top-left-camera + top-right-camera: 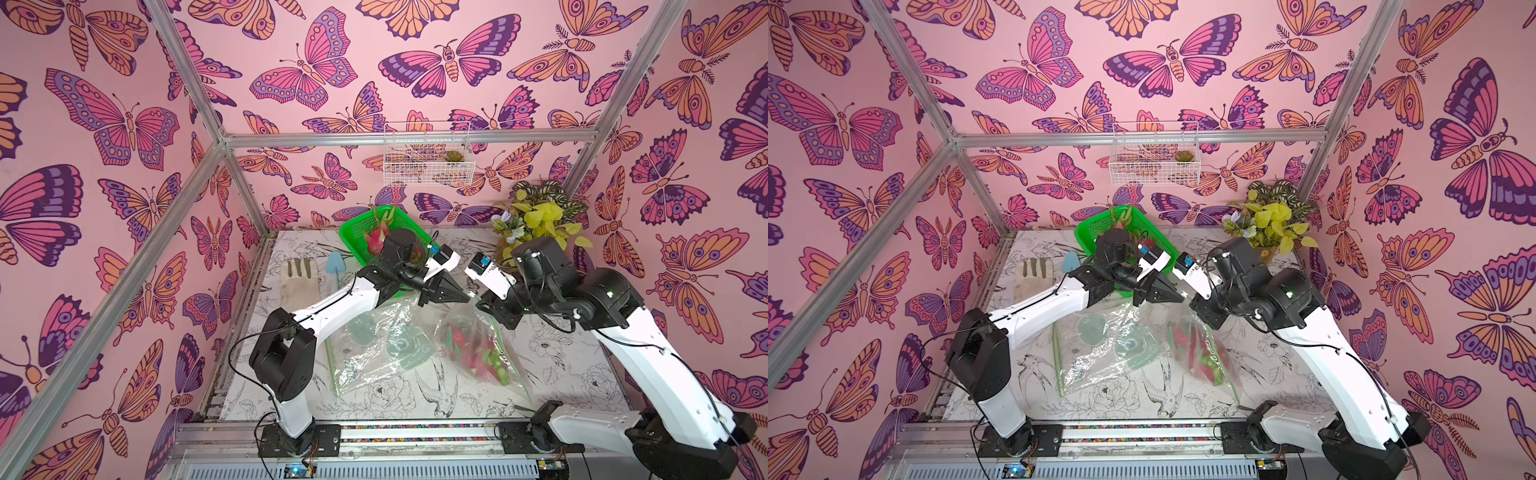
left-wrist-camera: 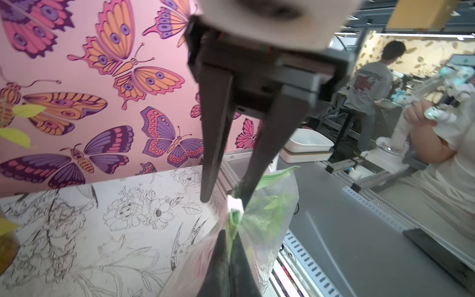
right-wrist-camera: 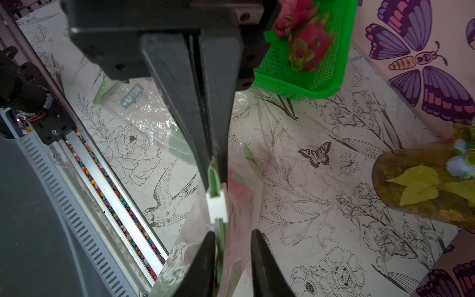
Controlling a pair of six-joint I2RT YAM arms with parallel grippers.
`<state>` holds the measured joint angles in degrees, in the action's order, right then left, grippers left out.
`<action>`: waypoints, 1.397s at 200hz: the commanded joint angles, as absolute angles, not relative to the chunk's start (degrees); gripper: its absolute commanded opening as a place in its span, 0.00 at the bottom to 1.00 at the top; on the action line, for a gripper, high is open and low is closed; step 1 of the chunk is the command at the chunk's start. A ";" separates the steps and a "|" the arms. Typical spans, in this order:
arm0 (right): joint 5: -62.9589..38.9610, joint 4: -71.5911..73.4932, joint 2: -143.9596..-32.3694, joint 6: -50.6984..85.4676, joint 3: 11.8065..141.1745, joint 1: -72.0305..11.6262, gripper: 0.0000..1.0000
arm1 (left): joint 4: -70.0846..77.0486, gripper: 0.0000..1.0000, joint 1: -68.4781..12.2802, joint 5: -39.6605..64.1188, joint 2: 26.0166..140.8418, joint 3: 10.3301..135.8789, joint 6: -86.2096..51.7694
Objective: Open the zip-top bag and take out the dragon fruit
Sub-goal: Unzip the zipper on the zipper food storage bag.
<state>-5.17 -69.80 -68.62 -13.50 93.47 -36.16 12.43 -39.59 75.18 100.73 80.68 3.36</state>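
A clear zip-top bag (image 1: 484, 353) hangs in the air right of centre, with dragon fruit (image 1: 469, 345) showing red and green through the plastic in both top views. My left gripper (image 2: 229, 232) is shut on the bag's green zip strip (image 2: 232, 218), just beside the white slider (image 2: 234, 204). My right gripper (image 3: 232, 234) faces it from the other side of the slider (image 3: 217, 205). Its fingers (image 3: 205, 257) stand apart, with the zip strip and the bag's top edge between them. Both grippers meet above the bag's upper end (image 1: 473, 297).
A green basket (image 1: 353, 245) at the back holds two dragon fruits (image 3: 308, 43). A second, flat clear bag (image 1: 374, 349) lies to the left. A glove (image 1: 299, 278) and blue trowel (image 1: 334, 266) sit at back left, a potted plant (image 1: 536, 220) at back right.
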 commanded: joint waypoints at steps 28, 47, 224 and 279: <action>-3.87 -62.47 -63.58 -17.64 93.14 -36.48 0.49 | 16.08 0.00 -41.51 52.74 95.06 80.04 -7.84; -6.87 -58.71 -62.16 -19.93 90.86 -36.48 0.51 | 17.18 0.00 -42.15 48.07 93.70 78.94 -10.30; -36.43 -48.45 -69.09 -34.09 84.57 -16.03 0.38 | 20.74 0.00 -42.36 46.48 92.40 75.19 -13.09; -33.97 -44.12 -68.92 -35.06 82.27 -16.00 0.36 | 20.79 0.00 -41.96 47.98 93.06 75.67 -13.72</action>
